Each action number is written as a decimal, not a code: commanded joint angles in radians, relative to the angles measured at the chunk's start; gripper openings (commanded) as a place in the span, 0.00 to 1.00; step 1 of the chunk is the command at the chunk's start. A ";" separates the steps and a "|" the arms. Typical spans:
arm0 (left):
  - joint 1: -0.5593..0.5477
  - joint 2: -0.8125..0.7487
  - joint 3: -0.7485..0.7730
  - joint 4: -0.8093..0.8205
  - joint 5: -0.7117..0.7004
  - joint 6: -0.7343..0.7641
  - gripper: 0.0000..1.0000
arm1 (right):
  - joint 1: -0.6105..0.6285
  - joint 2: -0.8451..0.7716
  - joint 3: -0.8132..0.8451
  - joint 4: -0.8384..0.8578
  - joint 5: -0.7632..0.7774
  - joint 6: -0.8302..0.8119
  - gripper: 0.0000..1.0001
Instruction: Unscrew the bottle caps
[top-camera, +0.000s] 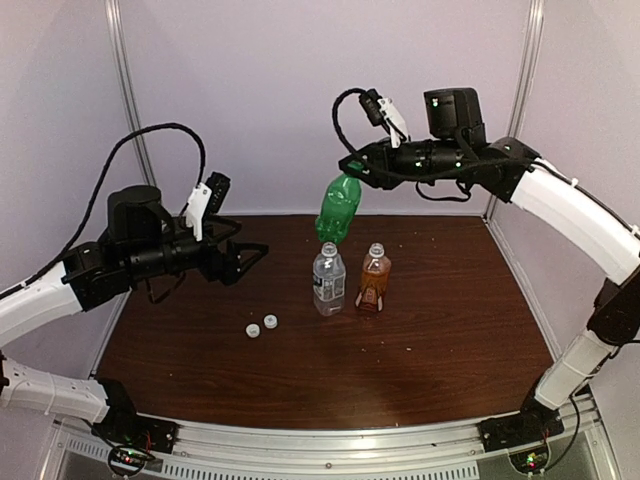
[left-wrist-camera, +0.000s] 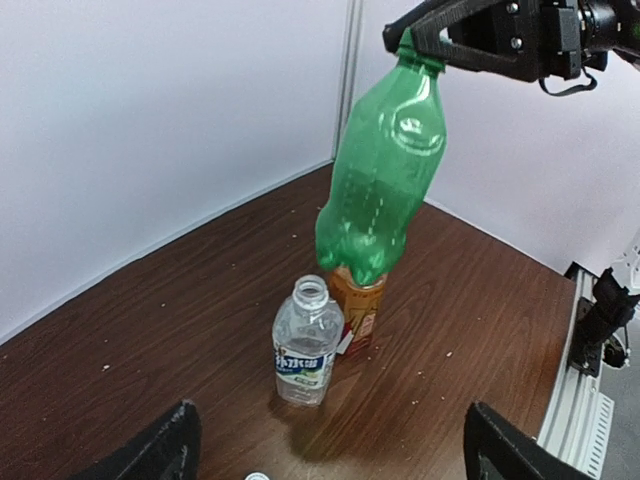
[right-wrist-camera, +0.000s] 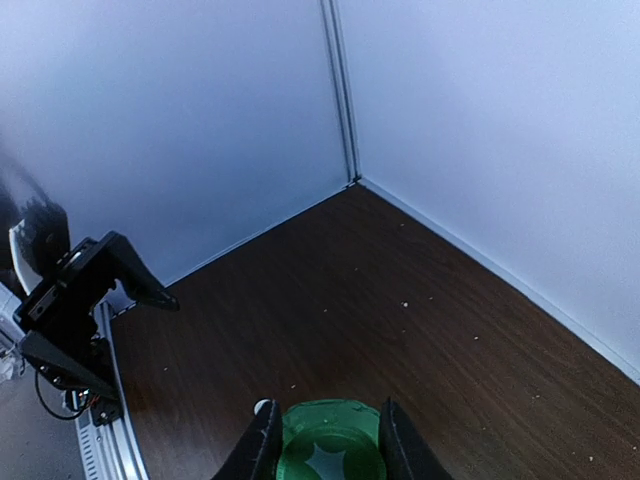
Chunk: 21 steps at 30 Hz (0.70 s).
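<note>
You are holding the green bottle (top-camera: 338, 208) up in the air. The right gripper (top-camera: 352, 170) is clenching its neck, so the green cap is hiding inside the jaws and I cannot tell whether it is on. The bottle is hanging tilted, over or just behind the clear bottle (top-camera: 328, 280) and the amber bottle (top-camera: 375, 278) standing on the table (top-camera: 450, 330). The left gripper (top-camera: 252, 262) is hovering to the side, jaws spread and empty. If the narrow neck is slipping while you are twisting, or the left jaws are squeezing the soft body off-centre, you are risking a drop onto the uncapped clear bottle, tipping it. The white caps (top-camera: 270, 321) are lying apart, nearer the left arm.
</note>
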 joint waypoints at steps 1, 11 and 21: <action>-0.001 0.026 0.038 0.082 0.190 0.074 0.91 | 0.069 -0.085 -0.108 0.021 -0.120 0.033 0.02; -0.081 0.109 0.030 0.149 0.361 0.120 0.93 | 0.148 -0.151 -0.283 0.183 -0.233 0.124 0.00; -0.104 0.220 0.059 0.224 0.409 0.106 0.96 | 0.163 -0.141 -0.321 0.264 -0.319 0.171 0.00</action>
